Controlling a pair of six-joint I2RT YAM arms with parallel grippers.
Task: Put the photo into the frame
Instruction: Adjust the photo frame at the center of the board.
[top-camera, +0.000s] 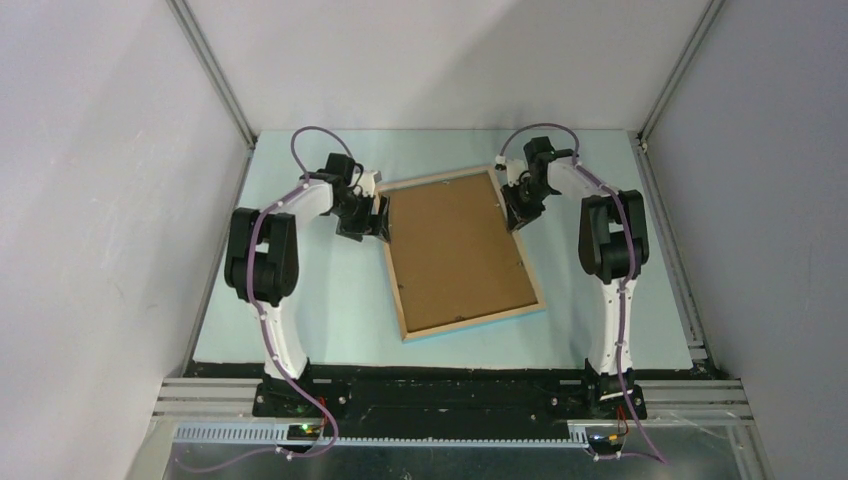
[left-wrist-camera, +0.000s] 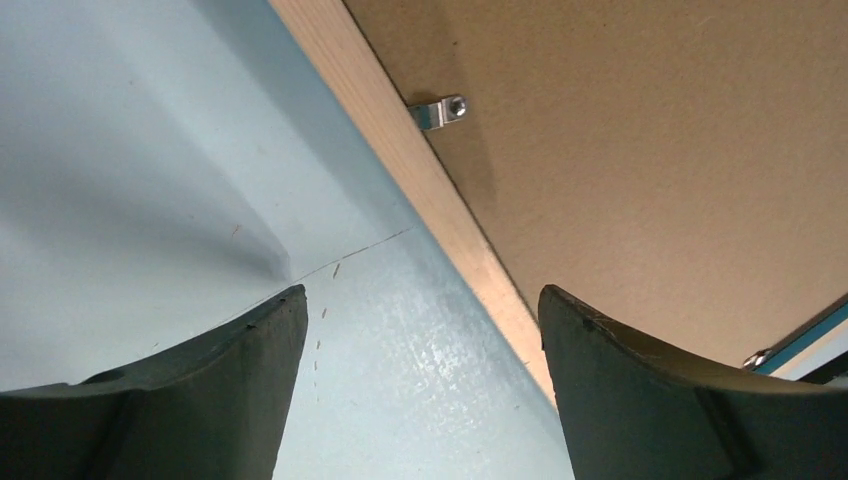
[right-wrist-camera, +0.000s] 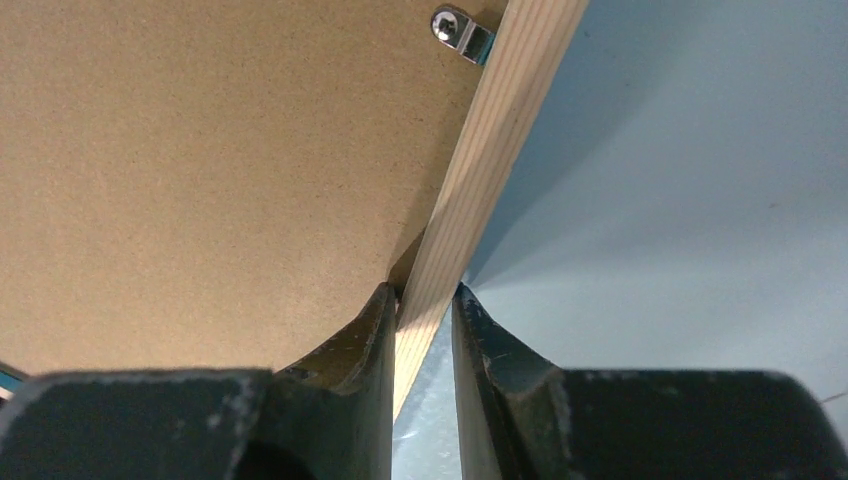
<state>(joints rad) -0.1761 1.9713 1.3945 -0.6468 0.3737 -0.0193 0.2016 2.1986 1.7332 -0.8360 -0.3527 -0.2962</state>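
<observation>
starting near the arm bases, the pale table (top-camera: 330, 320) is showing bare in front of the frame (top-camera: 474, 320), which is lying flat with its light wood back facing up and a thin blue edge peeking out along its near side. its long axis is running from near to far, leaning a little left as it goes away from the bases. the brown backing board (top-camera: 460, 250) is sitting inside it, so the photo is not showing in any view, and whether it is lying under that board i cannot tell. moving up to the far end, this is where both arms are working. the right gripper (right-wrist-camera: 422, 292) is clamping the right long rail of the frame (right-wrist-camera: 500, 110), one finger on the board side and one on the outer side, just short of a small metal clip (right-wrist-camera: 460, 30). across the frame, the left gripper (left-wrist-camera: 422, 300) is hanging with its fingers spread wide and holding nothing; the left long rail (left-wrist-camera: 400, 150) is running between them, close by the right finger, with another clip (left-wrist-camera: 440, 110) just beyond. so the frame is lying between the two hands, the right one already gripping it.
</observation>
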